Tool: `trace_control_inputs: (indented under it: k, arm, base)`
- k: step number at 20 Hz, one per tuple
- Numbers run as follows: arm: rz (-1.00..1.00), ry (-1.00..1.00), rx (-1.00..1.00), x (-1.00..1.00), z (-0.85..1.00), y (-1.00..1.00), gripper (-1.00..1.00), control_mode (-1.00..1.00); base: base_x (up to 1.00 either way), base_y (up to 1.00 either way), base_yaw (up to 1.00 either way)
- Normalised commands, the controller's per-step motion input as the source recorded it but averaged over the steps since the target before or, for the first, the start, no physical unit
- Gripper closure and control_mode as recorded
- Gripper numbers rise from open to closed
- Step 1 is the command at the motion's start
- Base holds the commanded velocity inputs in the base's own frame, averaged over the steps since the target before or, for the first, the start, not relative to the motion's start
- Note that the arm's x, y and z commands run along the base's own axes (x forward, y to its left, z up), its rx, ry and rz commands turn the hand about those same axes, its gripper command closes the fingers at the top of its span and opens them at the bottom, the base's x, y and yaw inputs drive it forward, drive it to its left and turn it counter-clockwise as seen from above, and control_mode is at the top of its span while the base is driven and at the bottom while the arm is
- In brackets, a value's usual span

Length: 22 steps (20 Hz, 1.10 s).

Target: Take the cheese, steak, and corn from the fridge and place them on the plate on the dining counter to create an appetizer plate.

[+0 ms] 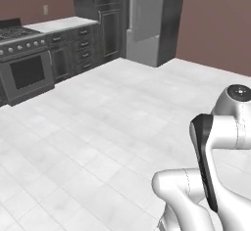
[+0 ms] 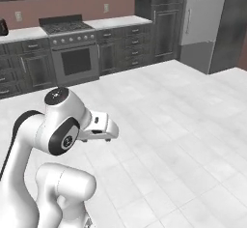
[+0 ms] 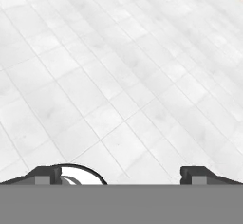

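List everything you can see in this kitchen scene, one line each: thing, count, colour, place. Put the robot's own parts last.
fridge: one, grey steel, closed, far corner beside the dark cabinets.
stove: one, grey with dark oven window, against the back wall.
cabinets: a run, dark wood-grain, either side of the stove.
countertop: white, on the lower cabinets.
floor: white tiles, across the room.
wall: reddish-brown, right of the fridge.
arm: one, white with dark joints, folded in the foreground.
pincer: one, dark tips, open, over the floor.

The floor (image 1: 98, 127) is of pale, smooth tiles with a soft shine. The fridge (image 2: 205, 24) has a grey steel front, and the cabinets (image 2: 130, 46) look like dark wood grain.
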Motion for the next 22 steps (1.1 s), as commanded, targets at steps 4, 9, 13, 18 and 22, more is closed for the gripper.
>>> trace_control_inputs:
  k: [4,9,13,18,22]
  arm:
    - [0.0,0.0,0.0,0.0,0.0,0.0,-1.0,1.0]
    - [0.0,0.0,0.0,0.0,0.0,0.0,-1.0,1.0]
    - [0.0,0.0,0.0,0.0,0.0,0.0,-1.0,1.0]
    - [0.0,0.0,0.0,0.0,0.0,0.0,-1.0,1.0]
    - [0.0,0.0,0.0,0.0,0.0,0.0,-1.0,1.0]
  base:
    - [1.0,0.0,0.05]
    - [1.0,0.0,-0.13]
    - [1.0,0.0,-0.25]
    - [1.0,0.15,-0.28]
    - [1.0,0.58,-0.14]
